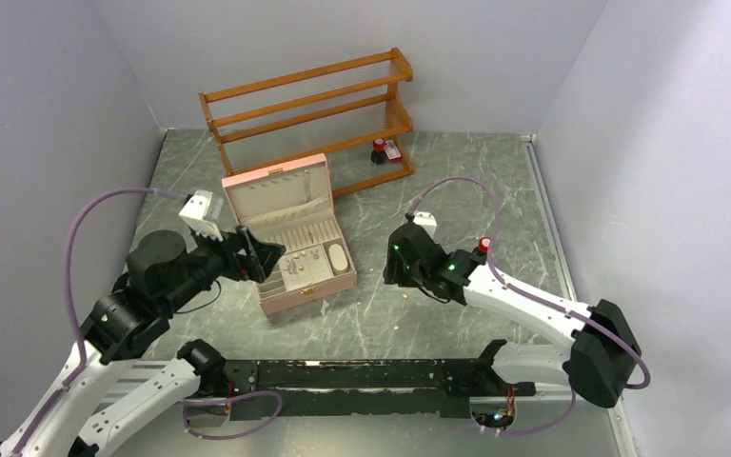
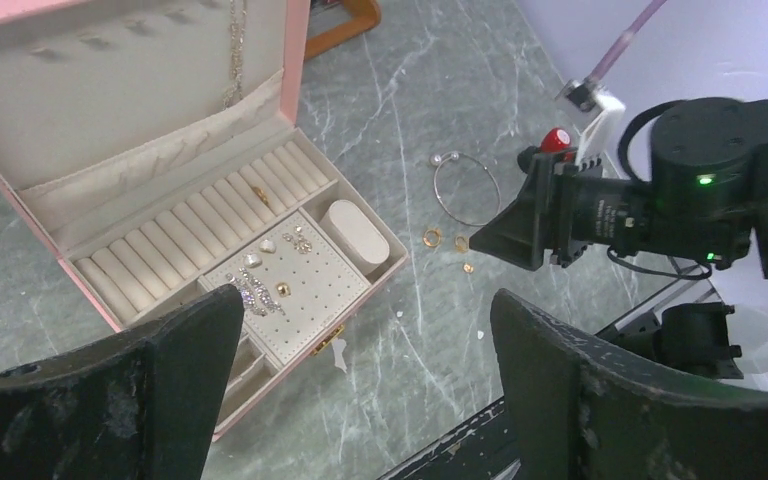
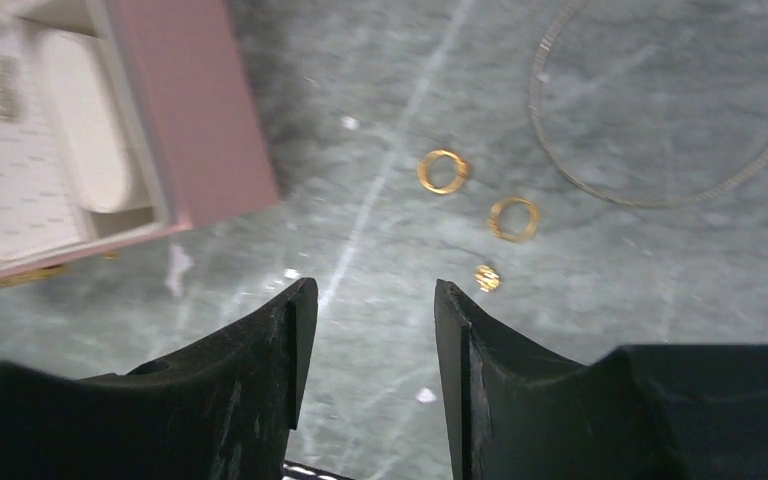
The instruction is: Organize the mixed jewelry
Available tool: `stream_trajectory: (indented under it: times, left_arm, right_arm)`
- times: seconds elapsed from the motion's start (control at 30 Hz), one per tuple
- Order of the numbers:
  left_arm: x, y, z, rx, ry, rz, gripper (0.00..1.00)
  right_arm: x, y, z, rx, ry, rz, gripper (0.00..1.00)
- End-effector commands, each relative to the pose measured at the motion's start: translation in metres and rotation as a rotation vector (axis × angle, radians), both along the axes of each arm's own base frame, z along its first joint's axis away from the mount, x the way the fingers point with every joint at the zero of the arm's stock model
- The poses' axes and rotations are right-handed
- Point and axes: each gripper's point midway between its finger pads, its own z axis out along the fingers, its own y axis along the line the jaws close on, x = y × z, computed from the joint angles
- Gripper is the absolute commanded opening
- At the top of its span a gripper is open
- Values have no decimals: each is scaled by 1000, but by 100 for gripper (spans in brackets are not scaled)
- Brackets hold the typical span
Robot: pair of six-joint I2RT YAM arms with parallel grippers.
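The open pink jewelry box [image 1: 316, 285] sits left of centre. Several earrings lie on its perforated pad [image 2: 310, 290], and a gold ring [image 2: 261, 196] sits in the ring rolls. My left gripper [image 1: 265, 255] hovers by the box's left side, open wide and empty. On the table right of the box lie two gold rings [image 3: 444, 171] [image 3: 515, 218], a tiny gold piece [image 3: 487, 278] and a thin silver bangle [image 3: 640, 204]. My right gripper [image 3: 375, 285] is open just short of them, with nothing between its fingers.
A wooden two-shelf rack [image 1: 309, 105] stands at the back, a red-capped bottle [image 1: 379, 149] inside it. Another red cap [image 2: 557, 138] shows by the right arm. A chain [image 2: 234, 60] hangs inside the box lid. A black rail [image 1: 362, 373] runs along the near edge.
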Motion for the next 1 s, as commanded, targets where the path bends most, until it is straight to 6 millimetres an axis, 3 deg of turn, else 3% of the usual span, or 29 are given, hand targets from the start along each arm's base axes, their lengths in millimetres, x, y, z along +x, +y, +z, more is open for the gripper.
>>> stream_trajectory:
  times: [0.0,0.4,0.63,0.8,0.97]
  left_arm:
    - [-3,14,1,-12,-24,55,98]
    - [-19,20,-20,-69,4,54,94]
    - [-33,-11,-25,-27,-1,-170,98]
    - [-38,-18,-15,-64,-74,-233,98]
    - [-35,-26,-24,-70,-45,-252,92]
  right_arm:
    - [-10,-37,-19,-208,64,-33,51]
    - [-25,-43,-55,-228,123,-9,44]
    - [-17,-38,-67,-270,119,31,37]
    - [-7,-37,-69,-322,107,30,36]
    - [-1,-36,-70,-354,101,39,29]
